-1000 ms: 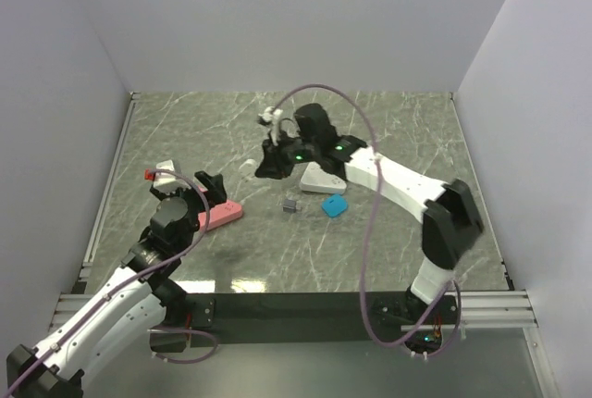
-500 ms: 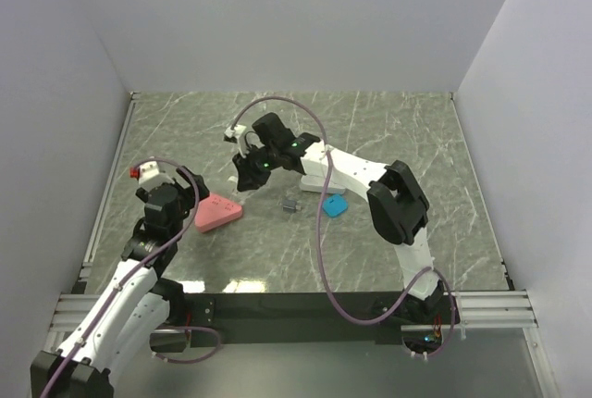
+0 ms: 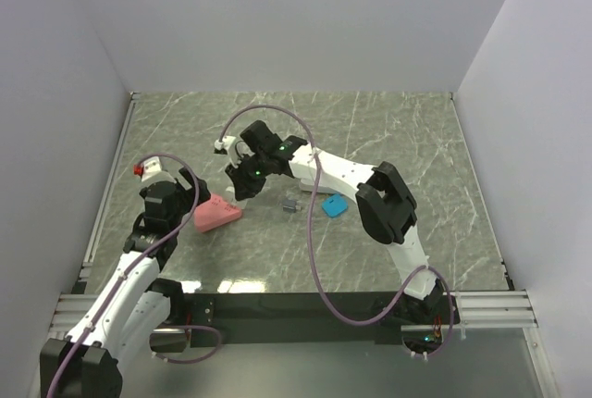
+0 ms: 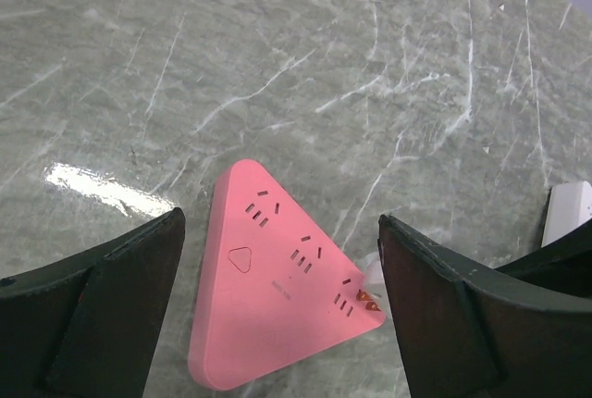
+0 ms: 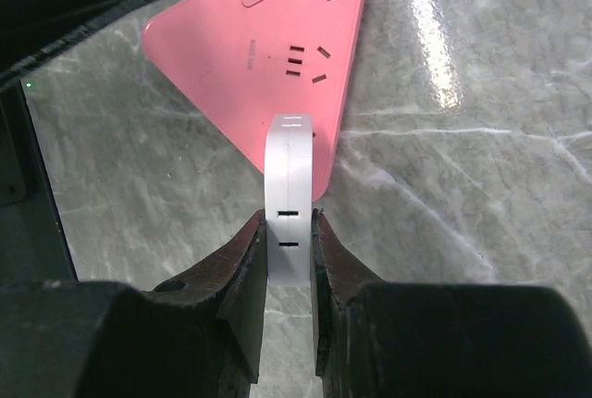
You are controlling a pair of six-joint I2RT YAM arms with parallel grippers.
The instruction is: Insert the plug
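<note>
Likely light and rigid, the white plug [image 5: 289,165] sits pinched by its flat sides in the right gripper [image 5: 289,236]; the left gripper [image 4: 282,273], fingers spread, flanks the slide-prone pink socket block [image 4: 277,315].

pink power strip [image 4: 277,324] | small print [image 4: 282,284]: too blurred to read | rounded triangle mark [image 4: 242,259]: perhaps a button

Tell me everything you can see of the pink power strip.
The pink power strip is a rounded triangle of smooth plastic, lying flat on the table, slots up: three socket groups, a triangular button. Nothing is plugged in. The left fingers stand open either side above it; the white plug hovers by one corner.
</note>
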